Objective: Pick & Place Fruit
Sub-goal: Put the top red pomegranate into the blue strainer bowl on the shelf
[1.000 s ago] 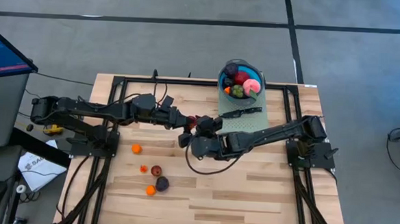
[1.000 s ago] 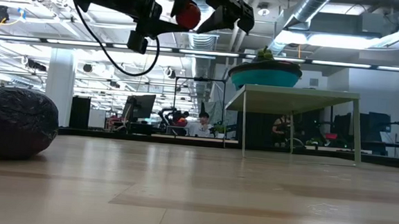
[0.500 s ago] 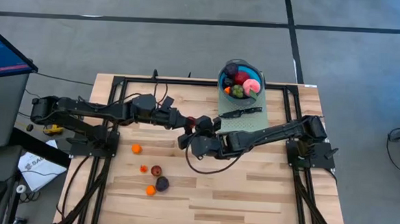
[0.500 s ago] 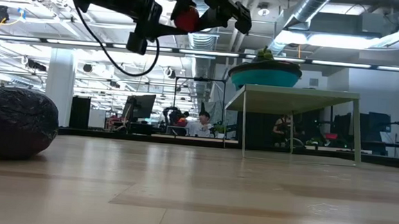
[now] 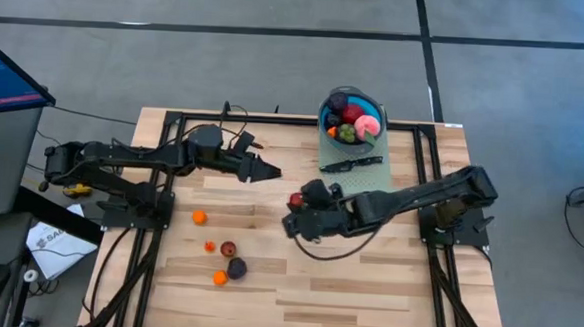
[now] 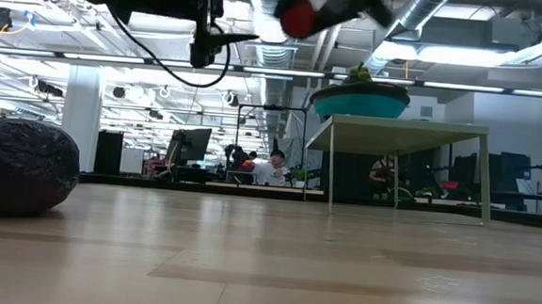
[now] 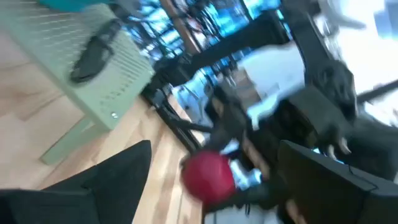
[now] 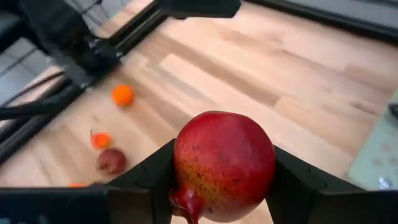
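Note:
My right gripper (image 5: 296,200) (image 8: 224,155), over the table's middle, is shut on a red pomegranate (image 8: 224,163) (image 6: 300,17) and holds it high above the wood. My left gripper (image 5: 270,170) (image 7: 216,144) hangs open a short way to the left and far side of it, touching nothing. A teal bowl (image 5: 327,113) (image 6: 361,103) with red, pink, green and purple fruit stands on a green stand (image 5: 356,179) at the far edge. Orange fruit (image 5: 199,217), a dark red one (image 5: 227,249) and a purple one (image 5: 236,268) (image 6: 20,168) lie on the near left of the table. My right gripper pinches the pomegranate between its two fingers (image 8: 149,168), one on each side of its round body (image 8: 186,155). The fingers come slanting down from the table's right. The fruit is lifted clear, its crown (image 8: 183,202) turned back toward the wrist.
A black knife (image 5: 350,165) (image 7: 93,53) lies on the green stand beside the bowl. Black frame rails (image 5: 166,177) run along the table's left and right sides. Bare wood (image 5: 366,278) shows on the near right.
A second ago my left gripper held the pomegranate with my right gripper closing in. My right gripper took hold, my left let go and stayed near the table's middle. My right gripper has carried the fruit toward the right and near edges.

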`<move>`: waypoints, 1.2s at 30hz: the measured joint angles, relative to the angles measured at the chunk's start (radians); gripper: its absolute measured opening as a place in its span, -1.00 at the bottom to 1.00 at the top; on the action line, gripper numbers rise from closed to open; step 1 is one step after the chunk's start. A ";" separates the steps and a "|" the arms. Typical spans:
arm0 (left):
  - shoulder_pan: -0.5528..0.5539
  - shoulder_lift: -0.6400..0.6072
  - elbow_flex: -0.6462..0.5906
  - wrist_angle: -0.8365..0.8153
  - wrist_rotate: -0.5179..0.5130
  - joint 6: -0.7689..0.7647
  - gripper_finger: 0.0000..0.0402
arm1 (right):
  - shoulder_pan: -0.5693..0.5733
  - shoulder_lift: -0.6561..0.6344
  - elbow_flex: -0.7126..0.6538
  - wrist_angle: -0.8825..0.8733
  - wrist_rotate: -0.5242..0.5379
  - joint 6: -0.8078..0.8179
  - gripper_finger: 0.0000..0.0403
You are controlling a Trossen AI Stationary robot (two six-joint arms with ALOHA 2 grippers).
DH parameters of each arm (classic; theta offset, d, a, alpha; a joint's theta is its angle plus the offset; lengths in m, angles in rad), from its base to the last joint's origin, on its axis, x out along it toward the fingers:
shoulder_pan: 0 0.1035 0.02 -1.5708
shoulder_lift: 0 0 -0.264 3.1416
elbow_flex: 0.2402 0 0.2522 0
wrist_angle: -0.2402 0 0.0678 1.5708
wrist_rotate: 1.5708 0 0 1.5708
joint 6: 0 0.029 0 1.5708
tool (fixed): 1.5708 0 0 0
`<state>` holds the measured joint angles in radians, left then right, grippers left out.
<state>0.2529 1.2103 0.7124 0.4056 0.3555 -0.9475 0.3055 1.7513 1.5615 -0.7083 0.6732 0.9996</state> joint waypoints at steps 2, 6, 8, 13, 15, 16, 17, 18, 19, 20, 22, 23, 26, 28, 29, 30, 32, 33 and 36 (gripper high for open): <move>0.004 -0.001 0.000 0.001 0.075 0.060 0.72 | 0.009 -0.043 0.005 -0.038 -0.031 0.035 -0.06; -0.020 -0.020 -0.001 -0.006 0.173 0.140 0.67 | 0.005 -0.193 0.007 -0.157 -0.113 0.072 -0.07; -0.041 -0.027 -0.002 0.002 0.177 0.184 0.64 | -0.036 -0.271 0.004 -0.202 -0.173 0.074 -0.09; -0.079 -0.037 -0.002 -0.001 0.176 0.236 0.58 | -0.244 -0.425 0.006 -0.256 -0.273 0.065 -0.06; -0.085 -0.037 -0.002 -0.002 0.176 0.237 0.57 | -0.359 -0.457 0.005 -0.298 -0.307 0.012 -0.04; -0.085 -0.037 -0.002 -0.002 0.176 0.237 0.56 | -0.423 -0.465 0.005 -0.308 -0.327 -0.020 -0.04; -0.085 -0.037 -0.002 -0.002 0.175 0.237 0.56 | -0.488 -0.470 0.005 -0.318 -0.355 -0.055 -0.04; -0.085 -0.037 -0.002 -0.003 0.175 0.237 0.55 | -0.555 -0.471 0.005 -0.328 -0.388 -0.096 -0.04; -0.085 -0.037 -0.002 -0.002 0.175 0.236 0.54 | -0.620 -0.471 0.005 -0.328 -0.423 -0.138 -0.05; -0.085 -0.037 -0.002 -0.002 0.173 0.235 0.54 | -0.685 -0.469 0.005 -0.325 -0.460 -0.184 -0.06; -0.085 -0.037 -0.002 -0.002 0.167 0.234 0.53 | -0.803 -0.446 0.005 -0.309 -0.528 -0.270 -0.07; -0.085 -0.037 -0.002 -0.002 0.167 0.234 0.52 | -0.853 -0.428 0.005 -0.300 -0.565 -0.307 -0.07; -0.084 -0.037 -0.002 -0.002 0.166 0.234 0.51 | -0.985 -0.361 0.004 -0.302 -0.663 -0.406 -0.05; -0.084 -0.037 -0.002 -0.002 0.163 0.234 0.50 | -1.043 -0.314 0.004 -0.304 -0.711 -0.468 -0.02; -0.084 -0.037 -0.002 -0.002 0.159 0.233 0.50 | -1.066 -0.290 0.004 -0.309 -0.724 -0.495 -0.01; -0.084 -0.037 -0.002 -0.002 0.155 0.233 0.50 | -1.084 -0.266 0.004 -0.310 -0.727 -0.517 0.00; -0.084 -0.037 -0.002 -0.002 0.140 0.233 0.50 | -1.111 -0.230 0.004 -0.309 -0.729 -0.550 0.01; -0.084 -0.037 -0.002 -0.002 0.130 0.231 0.50 | -1.119 -0.215 0.004 -0.309 -0.730 -0.560 0.01; -0.084 -0.037 -0.002 -0.002 0.103 0.225 0.50 | -1.135 -0.173 0.004 -0.314 -0.733 -0.578 0.01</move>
<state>0.1684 1.1736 0.7109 0.4041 0.4584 -0.7223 -0.8299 1.5787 1.5658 -1.0224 -0.0596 0.4217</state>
